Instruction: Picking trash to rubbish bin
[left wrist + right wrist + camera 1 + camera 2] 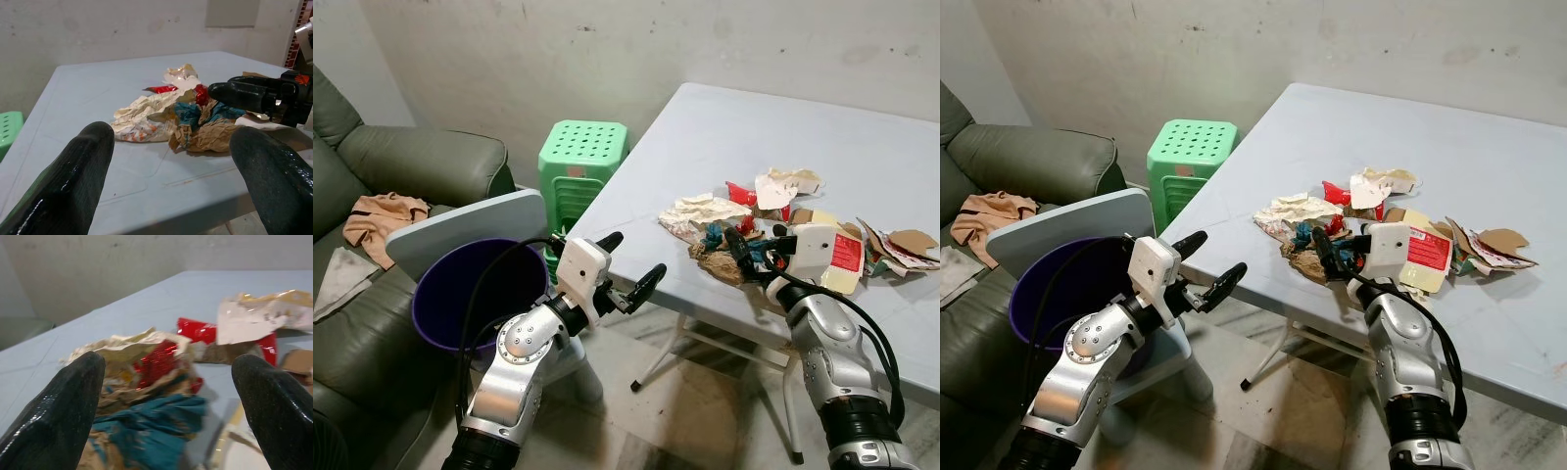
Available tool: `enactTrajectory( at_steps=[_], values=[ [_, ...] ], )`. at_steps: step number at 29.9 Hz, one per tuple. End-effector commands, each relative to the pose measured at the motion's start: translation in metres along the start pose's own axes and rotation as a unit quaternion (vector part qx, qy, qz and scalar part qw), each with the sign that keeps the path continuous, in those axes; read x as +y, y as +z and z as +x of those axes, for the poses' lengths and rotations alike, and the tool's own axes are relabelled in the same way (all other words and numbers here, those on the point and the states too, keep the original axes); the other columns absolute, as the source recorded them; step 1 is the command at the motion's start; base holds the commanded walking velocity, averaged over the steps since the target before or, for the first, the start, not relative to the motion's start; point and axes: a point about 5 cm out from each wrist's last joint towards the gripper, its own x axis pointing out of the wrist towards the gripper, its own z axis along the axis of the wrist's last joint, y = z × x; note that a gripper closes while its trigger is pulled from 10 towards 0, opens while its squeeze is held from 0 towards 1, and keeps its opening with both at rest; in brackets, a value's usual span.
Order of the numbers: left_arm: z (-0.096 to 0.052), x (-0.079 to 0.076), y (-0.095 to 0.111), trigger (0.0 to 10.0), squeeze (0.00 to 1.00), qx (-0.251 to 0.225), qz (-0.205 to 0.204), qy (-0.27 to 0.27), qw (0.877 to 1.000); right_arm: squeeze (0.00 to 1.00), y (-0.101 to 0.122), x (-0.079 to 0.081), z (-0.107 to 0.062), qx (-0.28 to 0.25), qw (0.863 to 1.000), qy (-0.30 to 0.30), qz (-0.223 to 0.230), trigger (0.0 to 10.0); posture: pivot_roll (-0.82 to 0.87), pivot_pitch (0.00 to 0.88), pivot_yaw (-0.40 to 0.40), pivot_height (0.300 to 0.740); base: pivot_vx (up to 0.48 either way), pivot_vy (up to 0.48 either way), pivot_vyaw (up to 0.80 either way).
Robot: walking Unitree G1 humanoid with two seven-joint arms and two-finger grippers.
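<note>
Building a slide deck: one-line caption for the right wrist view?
Open right hand poised over crumpled teal and brown trash on the table.

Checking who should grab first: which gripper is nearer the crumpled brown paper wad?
Right. The right gripper is open right at the crumpled brown paper wad on the table; the left gripper, also open, hangs off the table's edge beside the purple bin.

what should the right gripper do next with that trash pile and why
Probably ease forward and down, then close on the crumpled brown and teal paper. The right gripper is open with its fingers straddling that wad at the table's near edge, holding nothing, and the purple bin waits beside the left gripper.
</note>
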Motion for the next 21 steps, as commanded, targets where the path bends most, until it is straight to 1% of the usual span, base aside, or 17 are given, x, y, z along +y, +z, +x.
enactTrajectory(
  at_steps=[1,2,3,5,7,11,15,16,18,21],
  values=[
    [0.004,-0.001,0.003,10.0,0.0,0.0,0.006,-0.01,1.0,0.0,0.004,-0.006,-0.005,-0.024,1.0,-0.005,0.002,10.0,0.04,0.092,-0.002,0.715,0.0,0.0,0.0],
    [0.005,-0.001,0.003,10.0,0.0,0.001,0.006,-0.012,1.0,0.0,0.005,-0.008,-0.007,-0.035,0.999,-0.008,0.018,10.0,0.03,0.088,0.002,0.715,0.0,0.0,0.0],
    [0.005,-0.001,0.003,10.0,0.0,0.001,0.006,-0.012,1.0,0.0,0.004,-0.01,-0.008,-0.034,0.999,-0.012,0.03,10.0,0.03,0.088,0.002,0.715,0.0,0.0,0.0],
    [0.009,0.0,0.003,10.0,0.0,0.001,0.007,-0.017,1.0,0.0,0.0,-0.014,-0.01,-0.022,0.998,-0.027,0.045,10.0,0.02,0.081,0.008,0.715,0.0,0.0,0.0],
    [0.009,0.0,0.004,10.0,0.0,0.0,0.008,-0.018,1.0,0.0,-0.001,-0.015,-0.011,-0.019,0.998,-0.027,0.047,10.0,0.02,0.081,0.008,0.715,0.0,0.0,0.0],
    [0.017,-0.002,0.008,10.0,0.0,-0.011,0.003,-0.033,0.999,0.0,-0.008,-0.01,-0.015,0.005,0.998,0.002,0.068,10.0,0.0,0.068,0.016,0.715,0.0,0.0,0.0],
    [0.02,-0.003,0.01,10.0,0.0,-0.015,0.002,-0.04,0.999,0.0,-0.008,-0.008,-0.015,0.009,0.997,0.014,0.071,10.0,-0.01,0.055,0.023,0.715,0.0,0.0,0.0],
    [0.02,-0.005,0.008,10.0,0.0,-0.013,0.001,-0.044,0.999,0.0,-0.012,-0.005,-0.017,0.017,0.997,0.034,0.065,10.0,-0.01,0.054,0.026,0.715,0.0,0.0,0.0],
    [0.021,-0.008,0.007,10.0,0.0,-0.008,0.01,-0.051,0.999,0.0,-0.014,-0.004,-0.018,0.028,0.997,0.04,0.057,10.0,-0.01,0.056,0.024,0.715,0.0,0.0,0.0],
    [0.02,-0.013,0.006,10.0,0.0,-0.011,0.005,-0.061,0.998,0.0,-0.014,-0.003,-0.017,0.027,0.996,0.046,0.067,10.0,-0.01,0.055,0.019,0.715,0.0,0.0,0.0]
  ],
)
